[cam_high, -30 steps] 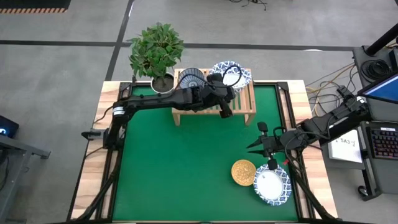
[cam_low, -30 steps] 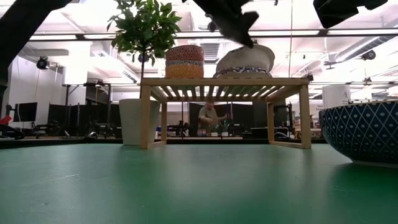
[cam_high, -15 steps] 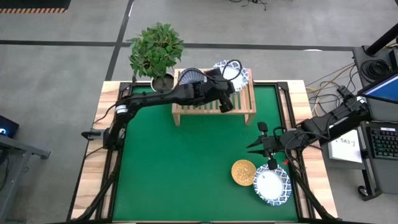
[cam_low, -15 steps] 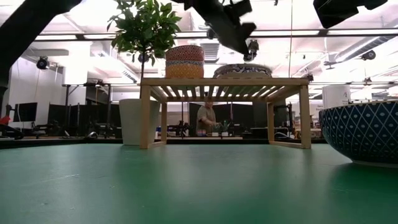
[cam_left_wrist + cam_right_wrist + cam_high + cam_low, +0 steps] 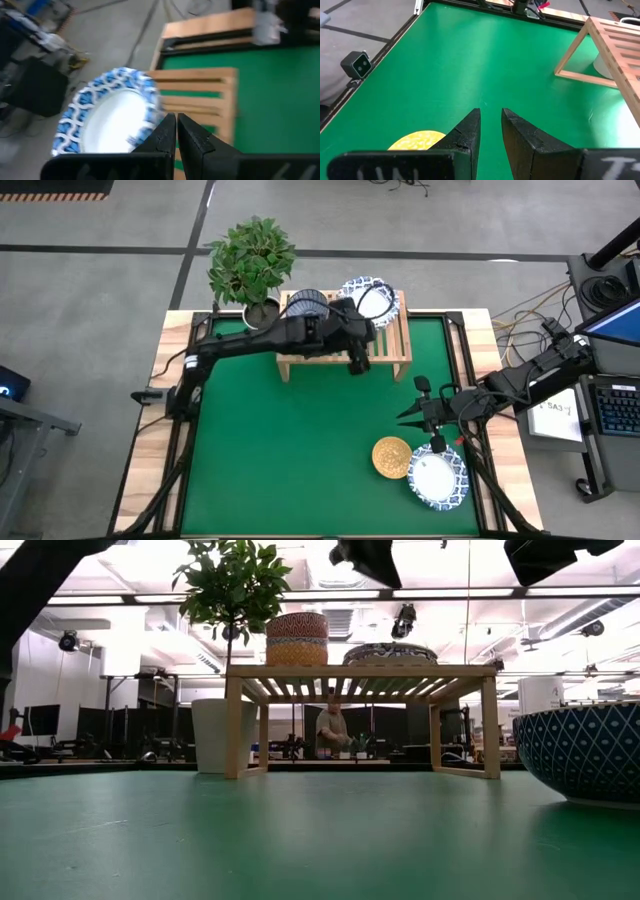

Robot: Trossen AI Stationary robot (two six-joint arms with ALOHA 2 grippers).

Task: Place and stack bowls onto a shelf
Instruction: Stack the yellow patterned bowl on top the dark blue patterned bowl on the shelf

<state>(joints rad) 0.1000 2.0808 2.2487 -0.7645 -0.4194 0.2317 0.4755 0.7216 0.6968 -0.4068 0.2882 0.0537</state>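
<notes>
On the light-wood shelf a white bowl with a blue patterned rim sits level at the right end. A stack of small bowls stands at the left end. My left gripper hangs shut above the shelf, just near-side of the white bowl and apart from it. On the table's near right lie a yellow-orange bowl and another blue-rimmed bowl. My right gripper hovers above the cloth beside them, slightly open and holding nothing.
A potted green plant stands at the shelf's far left corner. The green cloth stretches from the shelf to the near edge. Wooden table borders run along both sides. A person shows far off in the room behind the shelf.
The blue-rimmed bowl, tilted under my left gripper a second ago, has settled level on the shelf's right end. My left gripper has let it go, risen clear of it and drawn slightly back toward the near edge.
</notes>
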